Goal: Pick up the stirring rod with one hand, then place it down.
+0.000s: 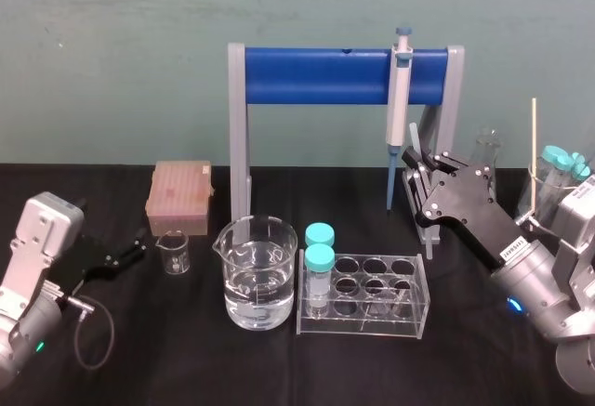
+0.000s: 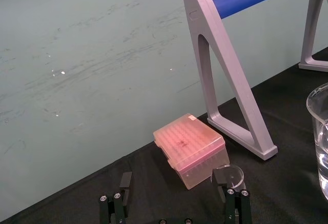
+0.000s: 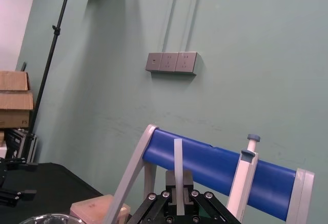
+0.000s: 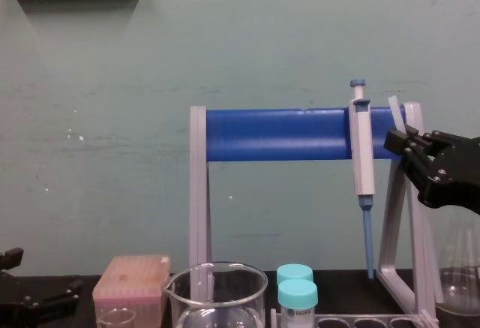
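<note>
The jaws of the right gripper are clamped on the upper part of the stirring rod, held nearly upright above the worktop near the hanging pipette, which could be knocked, or the slick rod dropped, on lowering; the left gripper lies parked, spread and empty.

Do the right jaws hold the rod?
Yes, the rod sticks out from between the shut jaws of the right gripper.

A pipette hangs from the blue stand just beside the right claw, a tube rack near it. By the left claw stand a small beaker and a pink box.
</note>
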Motion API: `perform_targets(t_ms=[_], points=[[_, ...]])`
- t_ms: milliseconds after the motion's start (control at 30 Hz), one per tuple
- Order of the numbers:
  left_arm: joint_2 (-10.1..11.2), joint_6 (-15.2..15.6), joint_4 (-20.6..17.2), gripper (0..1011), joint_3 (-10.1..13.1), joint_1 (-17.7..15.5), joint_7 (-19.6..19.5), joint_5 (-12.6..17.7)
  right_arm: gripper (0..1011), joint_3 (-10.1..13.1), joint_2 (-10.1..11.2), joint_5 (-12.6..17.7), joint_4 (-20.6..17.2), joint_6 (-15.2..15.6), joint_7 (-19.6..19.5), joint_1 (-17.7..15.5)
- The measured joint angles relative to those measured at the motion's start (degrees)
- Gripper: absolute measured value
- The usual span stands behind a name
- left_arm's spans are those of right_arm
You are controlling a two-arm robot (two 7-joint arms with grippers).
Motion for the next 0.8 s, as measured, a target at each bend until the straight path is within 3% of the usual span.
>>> perform_targets(t_ms=[800], points=[[0.00, 0.00, 0.00, 1000, 0.00, 0.00, 0.00, 0.00, 69, -0.24, 0.05, 0.24, -0.09, 0.18, 0.20, 0.19]])
